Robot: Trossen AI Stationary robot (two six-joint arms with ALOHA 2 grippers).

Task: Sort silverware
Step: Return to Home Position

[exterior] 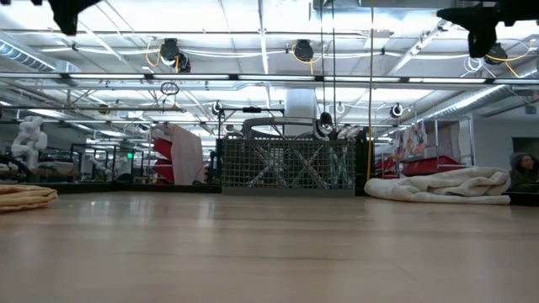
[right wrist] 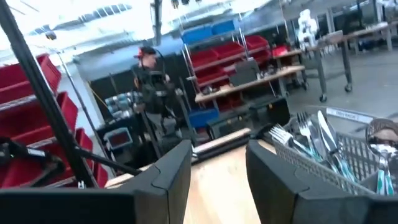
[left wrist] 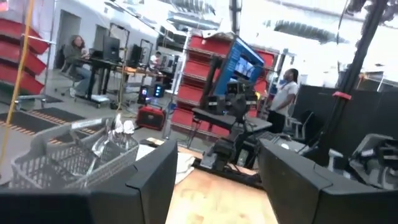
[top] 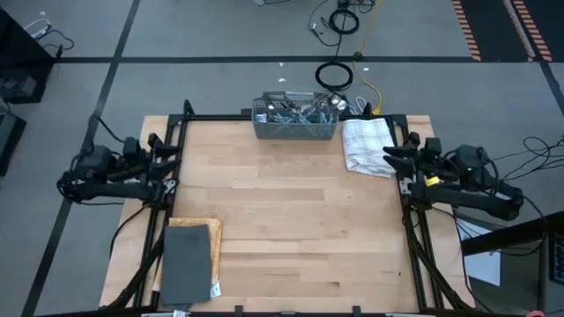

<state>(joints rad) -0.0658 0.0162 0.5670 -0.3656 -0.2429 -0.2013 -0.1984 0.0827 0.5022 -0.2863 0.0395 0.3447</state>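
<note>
Left gripper (left wrist: 217, 175) aside (silverware (right wrist: 309, 138) upright, heads-up)

The site was a robotics lab in an open industrial hall. Beyond the wooden table (top: 291, 220) stood racks of red bins (left wrist: 202, 67) and a seated person (left wrist: 78, 55). Above the table ran bare ceiling pipes (exterior: 253, 77). Behind the table, cables (top: 335, 75) lay on a taped grey floor (top: 220, 35).

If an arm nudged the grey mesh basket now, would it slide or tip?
Probably slide: the basket sits low and wide on the smooth wooden table. The silverware standing in it adds weight, so it should feel heavy for its size. Loose pieces would likely rattle and shift.
</note>
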